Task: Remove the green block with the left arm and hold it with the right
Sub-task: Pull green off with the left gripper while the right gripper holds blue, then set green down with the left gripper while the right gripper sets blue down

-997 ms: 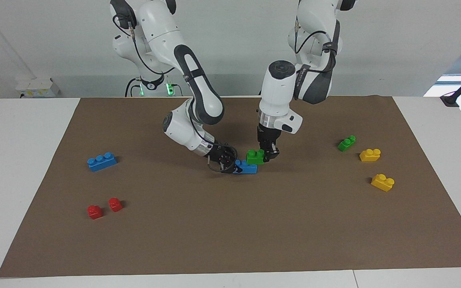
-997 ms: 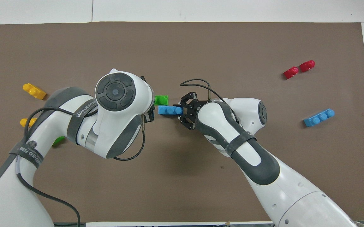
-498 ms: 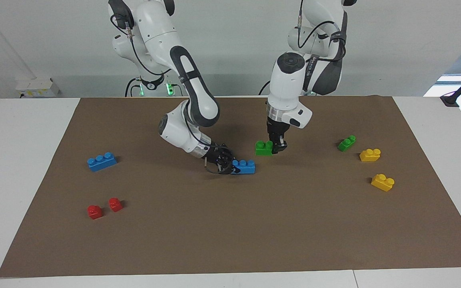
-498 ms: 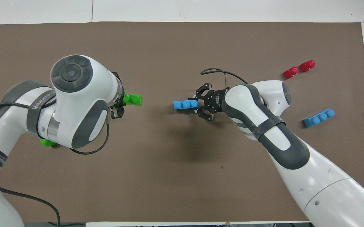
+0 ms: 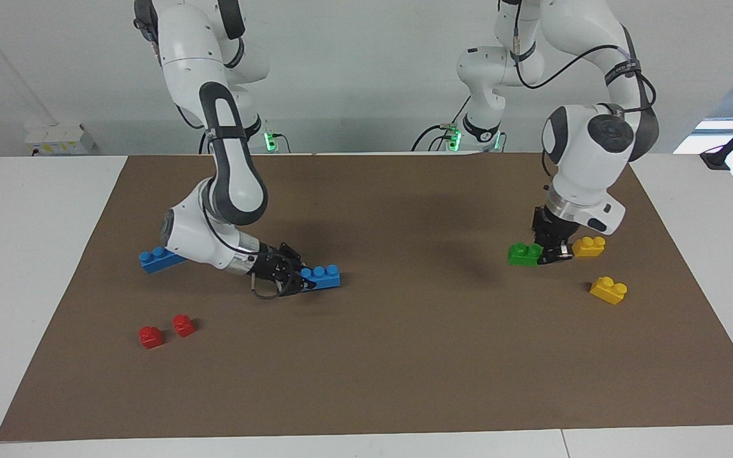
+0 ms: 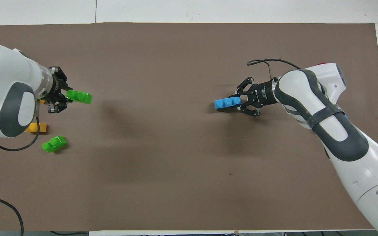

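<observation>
Separation was already done, to judge by how things lay: the green block (image 5: 524, 254) sat pinched in the left claw (image 5: 550, 253), off the blue brick (image 5: 320, 278) it had to come away from, and that brick was clamped at one end by the right claw (image 5: 294, 280). Both claws were pressed tight on their bricks, the outer links splayed to the sides. What seemed left was little — setting the green block down, perhaps, and letting go.

The left claw hung well above the brown mat (image 5: 404, 356) toward the left arm's end of the table (image 5: 35, 191), with the green block sticking out from its fingertips toward the middle of the mat. Just beside the claw lay a yellow brick (image 5: 589, 246); another yellow brick (image 5: 608, 290) lay near it, farther from the robots. A smaller green brick (image 6: 54, 144) lay close by, seen only from overhead. The right claw held the blue brick near the mat, its free end pointing toward the left claw; whether the brick touched the mat I could not tell.

A second earlier the two claws had been close together at the middle of the mat, green block already off the blue brick. Half a second earlier the bricks were apart but near. Now they stood well apart — each arm had swung toward its own end.
</observation>
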`<state>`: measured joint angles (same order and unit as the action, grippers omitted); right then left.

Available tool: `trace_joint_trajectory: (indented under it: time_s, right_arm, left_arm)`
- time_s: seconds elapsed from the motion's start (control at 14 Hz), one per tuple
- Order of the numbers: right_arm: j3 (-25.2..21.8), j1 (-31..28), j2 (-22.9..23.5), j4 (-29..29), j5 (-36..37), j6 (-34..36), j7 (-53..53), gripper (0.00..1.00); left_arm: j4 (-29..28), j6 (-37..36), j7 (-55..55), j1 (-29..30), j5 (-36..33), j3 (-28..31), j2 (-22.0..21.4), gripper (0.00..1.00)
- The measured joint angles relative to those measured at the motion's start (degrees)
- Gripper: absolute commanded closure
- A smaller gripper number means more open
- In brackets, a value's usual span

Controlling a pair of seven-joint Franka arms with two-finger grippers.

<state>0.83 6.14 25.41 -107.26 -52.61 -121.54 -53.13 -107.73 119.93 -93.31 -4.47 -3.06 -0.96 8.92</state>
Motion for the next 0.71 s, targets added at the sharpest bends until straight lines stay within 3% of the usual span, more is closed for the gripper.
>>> trace_joint_trajectory:
  time_s: [0.36, 0.71]
  right_arm:
    - [0.0, -10.4, -0.1, 3.4, 9.6, 11.7, 3.9, 1.0]
    - [-0.1, -19.3, -0.1, 4.4, 15.3, 17.0, 10.9, 1.0]
  left_arm:
    - [-3.2, 3.3, 23.0, 7.7, 2.7, 0.0, 0.3, 1.0]
    - [-5.6, 11.0, 26.5, 8.7, 2.9, -0.4, 3.1, 1.0]
